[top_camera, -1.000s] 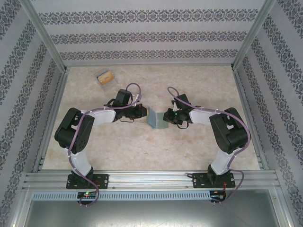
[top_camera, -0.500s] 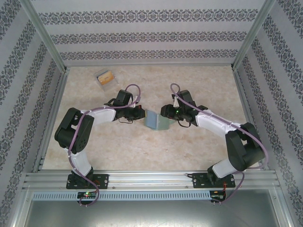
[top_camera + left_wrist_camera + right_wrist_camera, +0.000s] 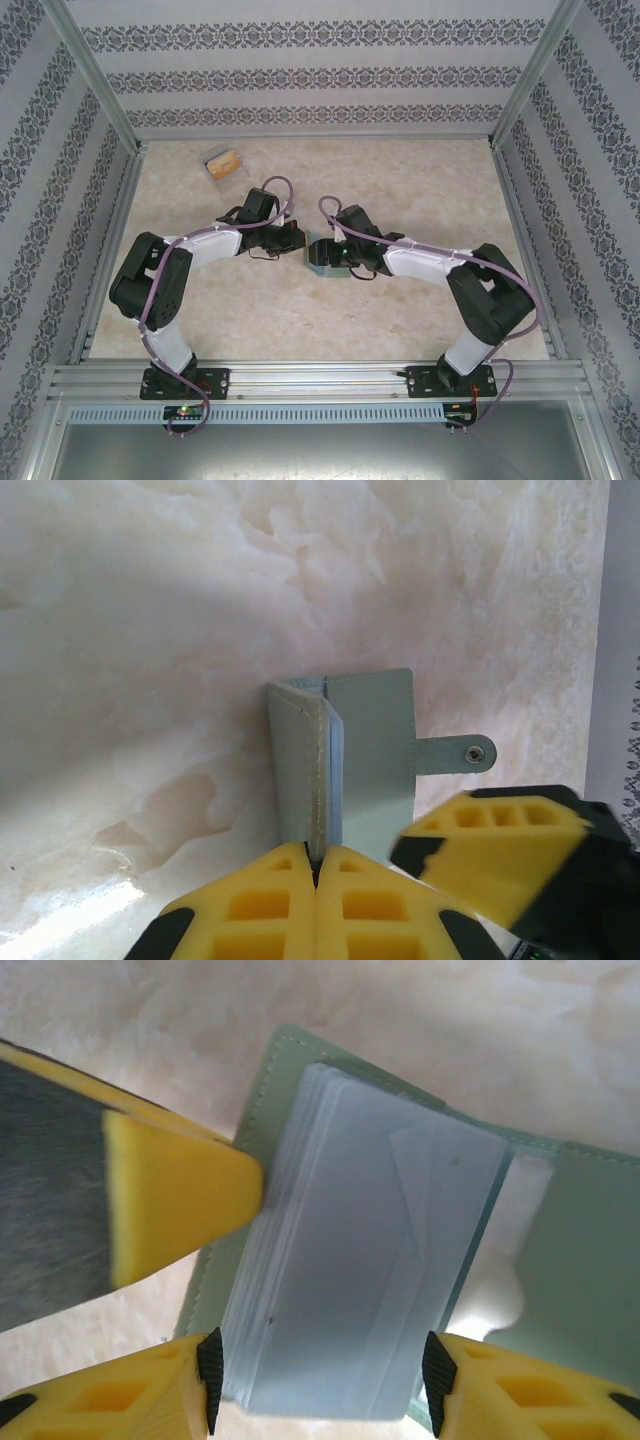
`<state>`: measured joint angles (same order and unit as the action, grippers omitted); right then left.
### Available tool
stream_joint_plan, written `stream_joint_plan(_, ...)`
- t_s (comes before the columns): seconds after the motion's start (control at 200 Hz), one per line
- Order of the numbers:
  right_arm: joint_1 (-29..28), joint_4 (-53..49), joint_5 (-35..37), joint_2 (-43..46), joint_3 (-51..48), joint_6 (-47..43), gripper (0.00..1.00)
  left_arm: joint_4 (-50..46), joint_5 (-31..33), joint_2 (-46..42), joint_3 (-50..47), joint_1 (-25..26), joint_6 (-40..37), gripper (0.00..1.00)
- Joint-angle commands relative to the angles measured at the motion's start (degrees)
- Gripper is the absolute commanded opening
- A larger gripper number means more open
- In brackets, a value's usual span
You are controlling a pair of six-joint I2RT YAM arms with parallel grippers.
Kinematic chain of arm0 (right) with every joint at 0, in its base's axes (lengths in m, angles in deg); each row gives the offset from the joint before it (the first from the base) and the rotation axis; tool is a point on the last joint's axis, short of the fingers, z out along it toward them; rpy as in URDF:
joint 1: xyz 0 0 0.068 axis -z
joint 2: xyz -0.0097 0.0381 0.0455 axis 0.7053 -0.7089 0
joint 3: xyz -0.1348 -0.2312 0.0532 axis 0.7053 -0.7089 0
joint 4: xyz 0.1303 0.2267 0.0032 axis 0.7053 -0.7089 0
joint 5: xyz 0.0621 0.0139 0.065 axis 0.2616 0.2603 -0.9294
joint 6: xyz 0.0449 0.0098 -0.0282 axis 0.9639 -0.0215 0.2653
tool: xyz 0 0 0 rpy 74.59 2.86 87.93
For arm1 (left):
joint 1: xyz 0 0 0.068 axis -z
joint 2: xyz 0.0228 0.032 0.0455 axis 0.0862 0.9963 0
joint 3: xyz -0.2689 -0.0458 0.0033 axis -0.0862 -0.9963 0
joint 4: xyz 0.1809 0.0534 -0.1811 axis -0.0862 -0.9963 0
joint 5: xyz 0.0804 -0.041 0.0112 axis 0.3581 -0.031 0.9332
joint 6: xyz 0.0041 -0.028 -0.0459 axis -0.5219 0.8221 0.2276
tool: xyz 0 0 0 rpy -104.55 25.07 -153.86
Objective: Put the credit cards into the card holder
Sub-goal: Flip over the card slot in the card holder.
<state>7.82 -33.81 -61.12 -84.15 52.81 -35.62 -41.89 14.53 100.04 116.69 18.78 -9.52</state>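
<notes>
Far left on the pale, marble-veined table (image 3: pixel 300 320) we see a small clear plastic box (image 3: pixel 213 170) holding flat orange-tan credit cards (image 3: pixel 229 159). At this size we cannot count them. The box lies well apart from the right arm.

Toward the middle, the left gripper (image 3: pixel 315 868) has its yellow, blocky, hollow-celled fingers (image 3: pixel 250 910) pressed together on the edge of one cover of the small, matte grey-green bifold card holder (image 3: pixel 370 750). This card holder sits mid-table, open, between the two arms. Its material looks soft, with a pale stitched edge. A narrow rounded tab (image 3: pixel 455 754) with a small metal snap juts from its right side. Inside, a stack of thin, frosted clear plastic sleeves (image 3: pixel 350 1250) fans out from the spine.

Just to the right, the right gripper (image 3: pixel 318 1400) has its fingers spread, one on each side of the sleeve stack. We cannot make out whether their black pads touch it.

An aluminium frame (image 3: pixel 320 378) borders the table. The walls (image 3: pixel 320 70) are papered white with grey damask bands.
</notes>
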Motion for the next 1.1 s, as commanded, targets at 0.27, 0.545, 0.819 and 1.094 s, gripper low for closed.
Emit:
stream_joint_plan(0.27, 5.0, 23.1, -15.1, -8.0, -5.9, 12.2, 0.57, 4.8, -3.8, -0.9, -1.1, 1.1, 4.1, 0.00)
stream_joint_plan(0.545, 5.0, 20.2, -12.2, -7.1, -7.2, 10.1, 0.57, 6.5, -5.0, -0.2, -1.6, 1.1, 5.1, 0.00)
stream_joint_plan(0.819, 7.5, 7.6, -3.1, -3.5, -8.3, 7.2, 0.59, 3.7, -2.8, -1.3, -1.5, 1.1, 3.6, 0.00)
stream_joint_plan(1.094, 10.3, 4.9, 0.0, 0.4, -10.8, 8.3, 0.59, 0.6, -0.6, -0.4, -0.7, 1.1, 1.8, 0.00)
